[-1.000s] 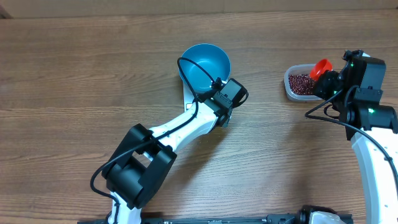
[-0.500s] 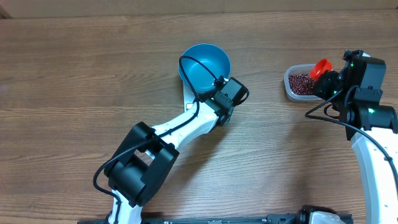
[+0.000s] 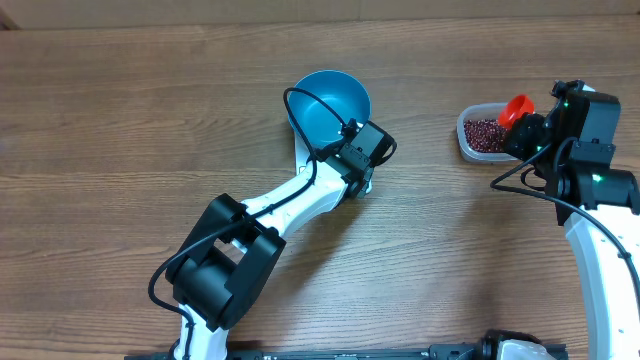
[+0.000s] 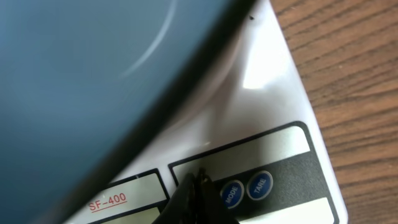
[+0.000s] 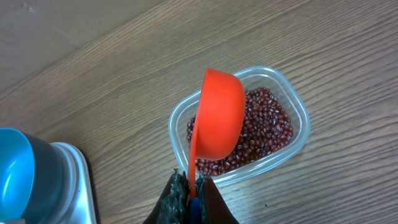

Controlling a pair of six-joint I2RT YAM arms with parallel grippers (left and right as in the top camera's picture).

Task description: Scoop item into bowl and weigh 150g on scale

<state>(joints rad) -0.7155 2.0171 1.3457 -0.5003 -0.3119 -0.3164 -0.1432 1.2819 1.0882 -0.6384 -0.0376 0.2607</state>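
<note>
Seen from overhead, the beans (image 3: 484, 132) lie just at 9 o'clock of the right gripper (image 3: 527, 125), heaped inside a tub (image 3: 466, 143) that sits well apart from the bowl (image 3: 330, 105), out at its 3 o'clock. In the right wrist view the right gripper's jaws are closed tight on the thin handle of a scoop (image 5: 217, 118). The scoop's cup stands on edge at 12 o'clock of the fingertips, above the tub's near half, with its rounded back to the camera, so what it carries cannot be told

The beans are small, oval and dark red-brown with a slight sheen, a loose layer covering the tub floor. The tub is clear thin plastic, a rounded rectangle with a lipped rim. The scoop is smooth orange-red plastic

The bowl is round, deep and bright blue, matte inside. It stands on the scale (image 3: 298, 152), a flat white plastic slab with rounded corners, and overhangs most of it. The left gripper (image 4: 194, 188) has its jaws pressed together on nothing. Its dark tips meet at the scale's printed panel, with the round blue MODE button (image 4: 231, 190) just at 3 o'clock and the TARE button (image 4: 260, 184) beyond. Whether the tips press the surface cannot be told. The bowl's wall fills that view from 9 to 12 o'clock. The table (image 3: 150, 120) is brown wood-grain
</note>
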